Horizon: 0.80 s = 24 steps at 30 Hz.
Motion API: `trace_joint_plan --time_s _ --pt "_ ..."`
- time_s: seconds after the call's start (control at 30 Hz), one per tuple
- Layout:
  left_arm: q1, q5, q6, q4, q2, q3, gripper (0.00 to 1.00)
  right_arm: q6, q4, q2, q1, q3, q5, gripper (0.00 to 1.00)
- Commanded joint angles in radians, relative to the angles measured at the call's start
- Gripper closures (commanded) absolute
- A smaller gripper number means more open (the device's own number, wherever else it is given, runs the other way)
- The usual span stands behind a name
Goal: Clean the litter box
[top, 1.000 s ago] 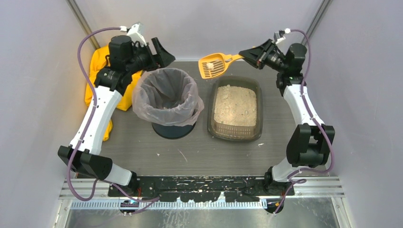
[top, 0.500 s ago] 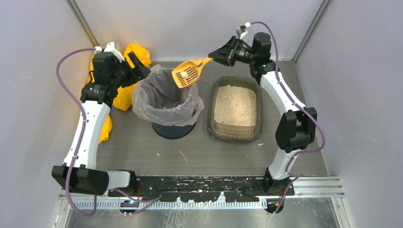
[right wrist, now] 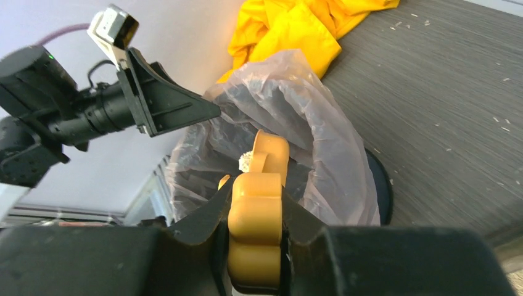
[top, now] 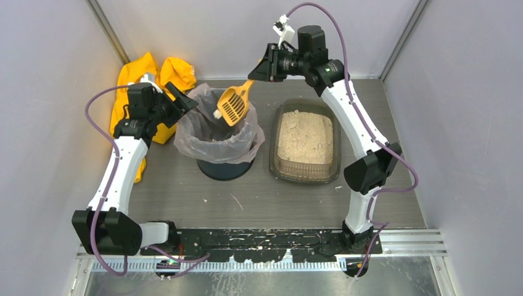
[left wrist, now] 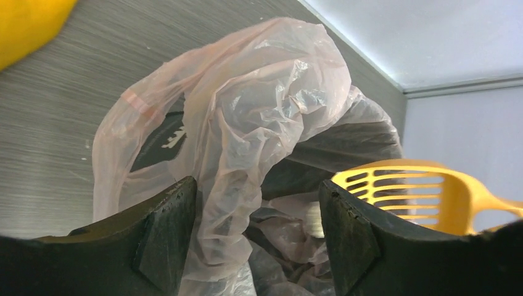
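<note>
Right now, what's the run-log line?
right gripper: shut on orange slotted plastic scoop, tilted over bag-lined round bin | left gripper: open

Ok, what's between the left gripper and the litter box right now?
Top view: the bag-lined round bin stands between the left gripper and the litter box, with the orange scoop, held by the right gripper, tipped over its mouth.

Bin (top: 219, 132) sits left of centre on the surface (top: 277, 203), litter box (top: 306, 140) beside it on the right, not touching. Scoop (top: 234, 105) tilts over the bin's back rim, handle in the right hand (top: 256, 73) behind it. Left hand (top: 184, 102) at the bin's back-left rim, liner between its fingers. Crumpled cloth (top: 148, 74) lies behind-left of the bin.
</note>
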Motion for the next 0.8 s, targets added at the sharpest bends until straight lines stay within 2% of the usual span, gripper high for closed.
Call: trace_joint_plan --time_s 0.0,0.2,0.4,0.57,0.67,0.77 --pt "0.003 0.098 -0.114 0.183 -0.032 -0.039 0.29 -0.183 -0.135 -0.034 0.024 0.044 0.104 0.99" --pt "-0.044 0.095 -0.181 0.284 -0.036 -0.09 0.31 -0.21 -0.078 -0.1 0.033 0.008 0.143 0.99" --pt "-0.071 0.085 -0.213 0.344 -0.052 -0.128 0.32 -0.097 0.092 -0.162 0.023 -0.056 0.08 0.99" --pt "-0.072 0.072 -0.2 0.342 -0.066 -0.13 0.33 0.173 0.395 -0.19 -0.044 -0.12 -0.038 0.99" --pt "-0.072 0.075 -0.186 0.336 -0.074 -0.124 0.33 0.399 0.647 -0.2 -0.128 -0.166 -0.099 0.99" --pt "-0.071 0.061 -0.134 0.308 -0.082 -0.087 0.33 0.539 0.8 -0.219 -0.227 -0.223 -0.123 0.99"
